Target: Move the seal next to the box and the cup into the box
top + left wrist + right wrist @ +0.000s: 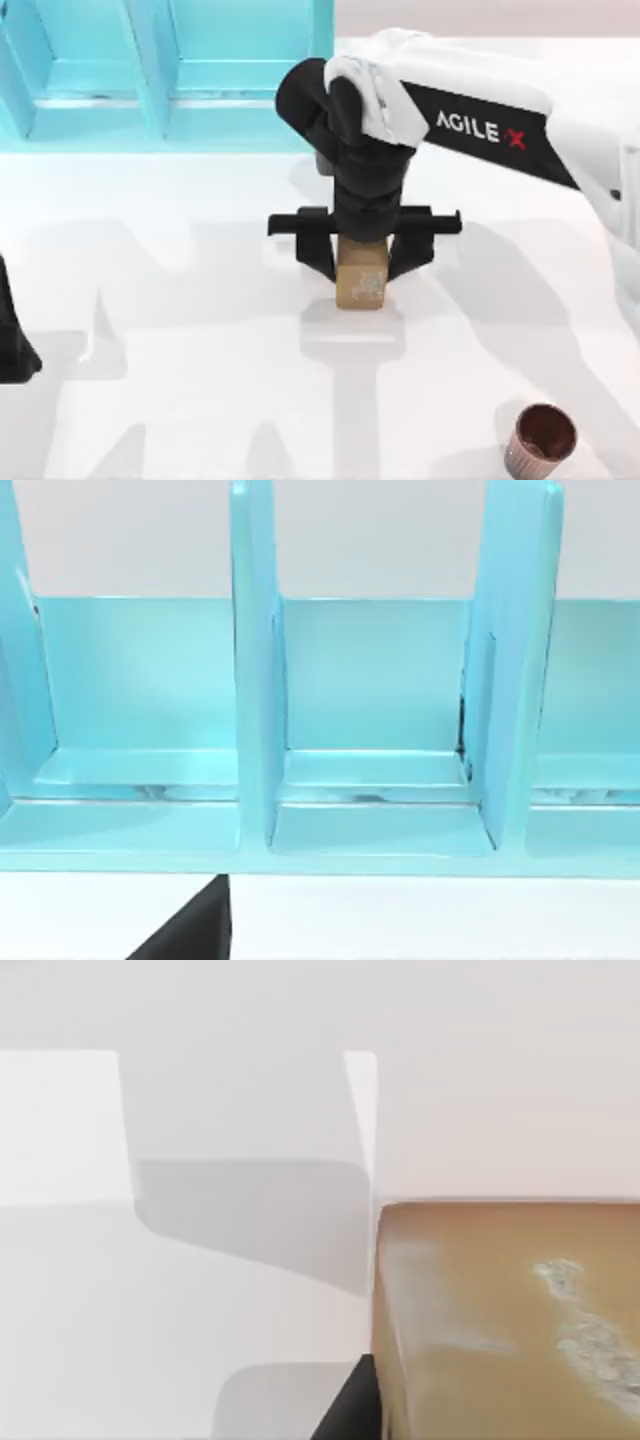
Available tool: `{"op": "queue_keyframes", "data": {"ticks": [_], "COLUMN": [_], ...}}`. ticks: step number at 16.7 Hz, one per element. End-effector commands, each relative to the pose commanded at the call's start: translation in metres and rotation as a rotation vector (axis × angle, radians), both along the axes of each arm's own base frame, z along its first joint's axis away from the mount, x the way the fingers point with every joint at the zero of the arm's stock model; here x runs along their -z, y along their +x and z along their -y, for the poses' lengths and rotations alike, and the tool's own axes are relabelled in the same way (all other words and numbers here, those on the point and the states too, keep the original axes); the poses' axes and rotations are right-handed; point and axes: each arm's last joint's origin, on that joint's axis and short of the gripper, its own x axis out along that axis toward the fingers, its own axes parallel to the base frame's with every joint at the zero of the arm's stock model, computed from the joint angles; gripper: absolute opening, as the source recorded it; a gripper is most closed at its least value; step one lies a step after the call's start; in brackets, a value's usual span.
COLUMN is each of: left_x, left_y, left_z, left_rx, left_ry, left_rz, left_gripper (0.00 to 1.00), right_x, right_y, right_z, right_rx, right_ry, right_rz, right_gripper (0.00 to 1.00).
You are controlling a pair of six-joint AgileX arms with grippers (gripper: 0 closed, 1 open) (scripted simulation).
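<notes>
The tan-brown seal (361,287) stands near the middle of the table, white speckles on its front face. My right gripper (362,268) comes down over it from the back, one black finger pressed against each side, shut on it. Up close, the seal (500,1320) shows in the right wrist view with its shadow on the table beside it. The ribbed copper cup (540,441) stands upright at the front right, apart from both arms. The cyan box (160,100) sits at the back left, its compartments (375,780) open toward the left wrist camera.
My left arm (12,340) is parked at the table's left edge. White tabletop stretches between the seal and the box, and between the seal and the cup. Upright dividers (255,670) split the box.
</notes>
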Motion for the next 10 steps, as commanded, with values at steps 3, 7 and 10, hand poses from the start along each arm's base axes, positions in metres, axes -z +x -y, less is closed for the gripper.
{"op": "queue_keyframes", "data": {"ticks": [3, 7, 10], "left_x": [0.0, 0.0, 0.0], "left_y": [0.0, 0.0, 0.0], "left_z": [0.0, 0.0, 0.0], "left_rx": [0.0, 0.0, 0.0], "left_ry": [0.0, 0.0, 0.0], "left_rz": [0.0, 0.0, 0.0], "left_gripper": [1.0, 1.0, 1.0], "right_x": [0.0, -0.015, -0.061], "right_y": [0.0, 0.004, 0.006], "right_z": [0.0, 0.016, 0.056], "right_rx": [0.0, 0.005, 0.007], "right_ry": [0.0, -0.001, 0.007], "right_rz": [0.0, 0.0, 0.013], "right_gripper": [0.0, 0.0, 0.0]}}
